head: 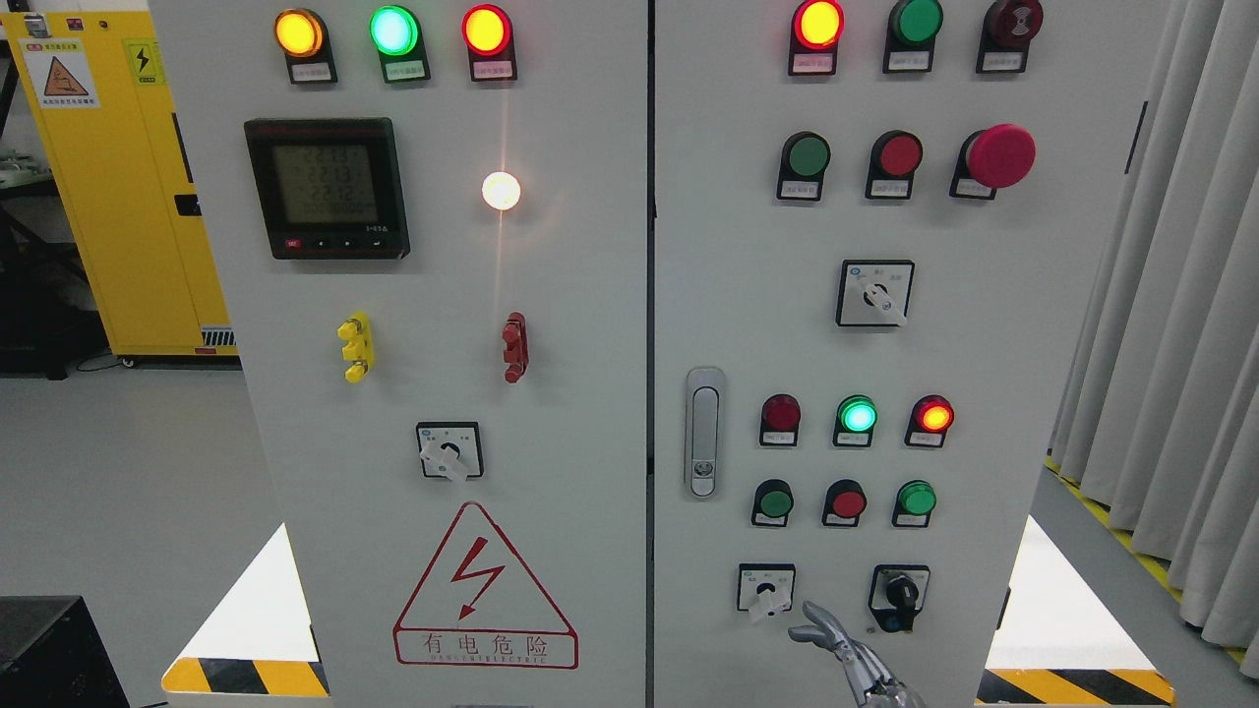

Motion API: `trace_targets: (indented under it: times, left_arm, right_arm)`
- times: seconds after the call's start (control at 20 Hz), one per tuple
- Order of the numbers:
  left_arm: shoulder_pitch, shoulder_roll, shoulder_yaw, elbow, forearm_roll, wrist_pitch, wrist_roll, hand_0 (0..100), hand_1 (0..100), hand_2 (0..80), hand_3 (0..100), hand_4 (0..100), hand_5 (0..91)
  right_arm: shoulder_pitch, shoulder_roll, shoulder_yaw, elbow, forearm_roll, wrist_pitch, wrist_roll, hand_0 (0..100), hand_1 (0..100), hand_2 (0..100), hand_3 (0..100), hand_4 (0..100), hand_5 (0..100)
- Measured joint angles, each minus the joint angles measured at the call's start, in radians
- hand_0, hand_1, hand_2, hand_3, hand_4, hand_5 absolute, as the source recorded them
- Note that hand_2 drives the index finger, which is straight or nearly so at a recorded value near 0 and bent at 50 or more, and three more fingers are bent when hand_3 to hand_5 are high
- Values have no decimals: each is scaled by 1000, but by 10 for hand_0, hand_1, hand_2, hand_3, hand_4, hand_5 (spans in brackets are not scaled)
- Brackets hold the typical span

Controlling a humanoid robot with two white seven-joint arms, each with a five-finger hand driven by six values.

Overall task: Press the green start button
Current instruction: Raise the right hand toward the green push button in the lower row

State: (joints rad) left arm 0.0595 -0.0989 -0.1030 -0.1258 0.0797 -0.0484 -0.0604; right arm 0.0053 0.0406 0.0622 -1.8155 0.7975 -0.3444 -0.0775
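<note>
A grey control cabinet fills the head view. Its right door carries three green push buttons: one in the upper row and two in the lower row, at the left and at the right. My right hand rises from the bottom edge, metal fingers spread and holding nothing. It sits below the lower button row, between two rotary switches, touching no button. The left arm does not show.
Red buttons sit beside the green ones, and a red mushroom stop is at the upper right. Lit lamps, a door handle, rotary switches, a curtain at the right.
</note>
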Motion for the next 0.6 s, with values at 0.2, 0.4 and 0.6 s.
trace_targets:
  times: [0.2,0.4,0.6]
  left_arm:
    - [0,0,0,0,0,0,0,120,556,0,0,0,0]
    - [0,0,0,0,0,0,1,120,556,0,0,0,0]
    - [0,0,0,0,0,0,1,120,556,0,0,0,0]
  right_arm:
    - [-43,2,-18,-1,111,7,-2,510,883,0,880,925,1000]
    - [-83,2,-32,-3,196,36,-3,532,901,0,879,929,1000]
    - [-117,3,-33,-3,253,48,-4,566,908,0,882,929,1000]
